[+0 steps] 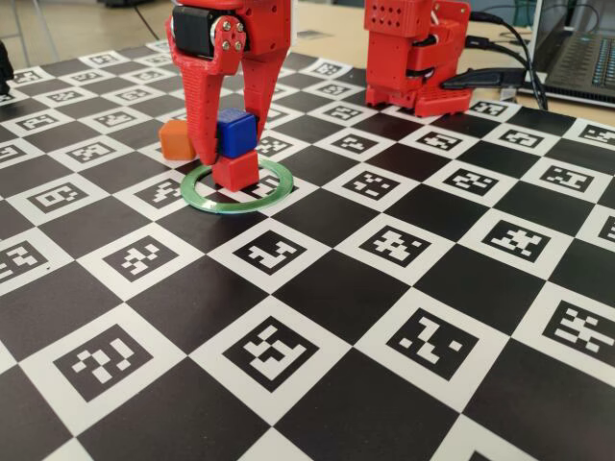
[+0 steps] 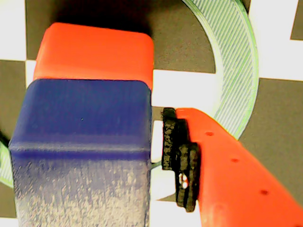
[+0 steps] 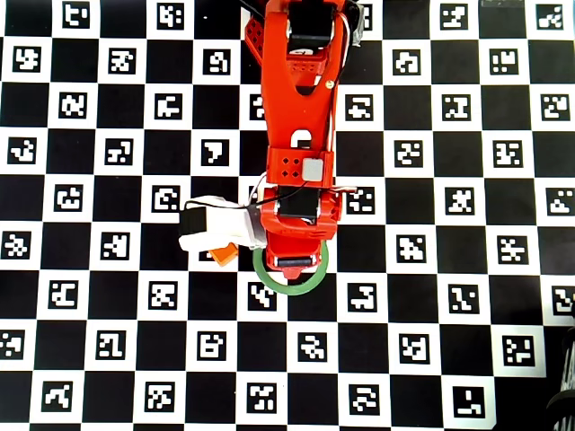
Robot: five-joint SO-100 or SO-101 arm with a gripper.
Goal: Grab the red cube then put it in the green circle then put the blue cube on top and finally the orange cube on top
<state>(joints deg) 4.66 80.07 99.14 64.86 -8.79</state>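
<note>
Checkered marker board [image 1: 404,288]. Blue cube [image 1: 235,132] stacked on red cube [image 1: 236,170] inside green circle [image 1: 274,198]. Gripper [image 1: 227,154] straddling, slightly parted. Orange cube [image 1: 174,139] beside: light, rigid, smooth; grip flat sides.

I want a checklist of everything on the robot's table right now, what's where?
Surface: black-and-white checkered board printed with marker squares, flat.
Job's things: red cube sits inside the green circle; blue cube is on top of it; orange cube waits on the board beside the ring, outside it.
Clutter: nothing seen on the board.
Grippers: gripper straddles the blue cube; in the wrist view a small gap shows between one pad and the cube, so it looks open.
Cables: black cables behind the board.
Surroundings: second red robot base, laptop at the far right.
</note>
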